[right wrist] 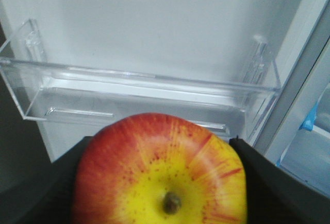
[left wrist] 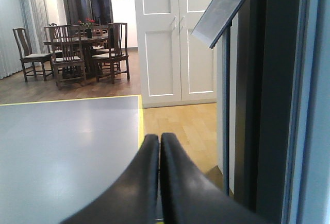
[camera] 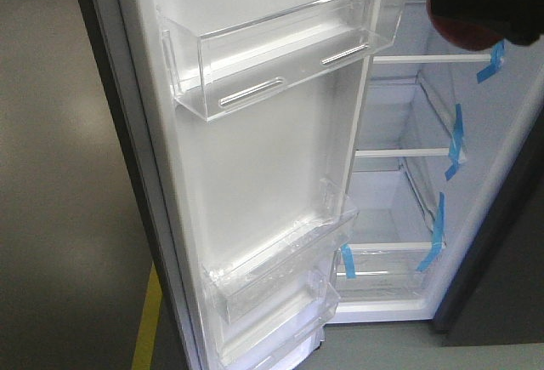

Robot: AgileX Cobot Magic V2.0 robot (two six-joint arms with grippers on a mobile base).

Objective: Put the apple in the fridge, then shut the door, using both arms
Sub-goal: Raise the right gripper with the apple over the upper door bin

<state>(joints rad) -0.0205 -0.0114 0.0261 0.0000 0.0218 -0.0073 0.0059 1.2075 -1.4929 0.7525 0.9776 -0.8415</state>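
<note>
Apple [right wrist: 160,170], lower centre of the right wrist view, sits clamped across its widest part in the right gripper [right wrist: 164,193], facing the door bin [right wrist: 144,87] (light, firm, slick skin, probably bruises if squeezed); left gripper [left wrist: 159,183] jaws pressed together, empty.

apple [right wrist: 160,172]: one
door [camera: 255,157]: one
clear door bins [camera: 289,55]: three
fridge shelves [camera: 425,58]: three
blue tape strips [camera: 490,62]: four
left pincer [left wrist: 159,142] plus right pincer [right wrist: 161,198]: two

apple [right wrist: 160,172]: red-yellow, stem showing, near door [camera: 255,174] | door: open | fridge [camera: 393,208]: white interior
</note>
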